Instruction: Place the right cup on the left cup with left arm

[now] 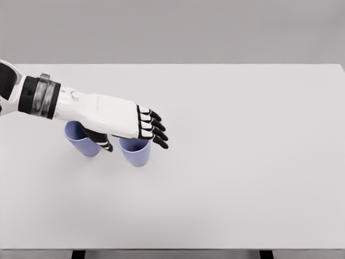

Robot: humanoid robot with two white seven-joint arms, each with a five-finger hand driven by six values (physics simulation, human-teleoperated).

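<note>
Two lavender cups stand upright on the white table (242,162). The left cup (81,141) is partly hidden under my left forearm. The right cup (136,152) sits just beside it, its rim partly covered by my hand. My left hand (137,132) hovers over the right cup, fingers extended over its far rim and the thumb (102,141) reaching down between the two cups. The fingers are not closed around the cup. My right arm does not show.
The table's front edge runs along the bottom of the view, with two dark legs (78,253) below it. A plain grey wall stands behind the table.
</note>
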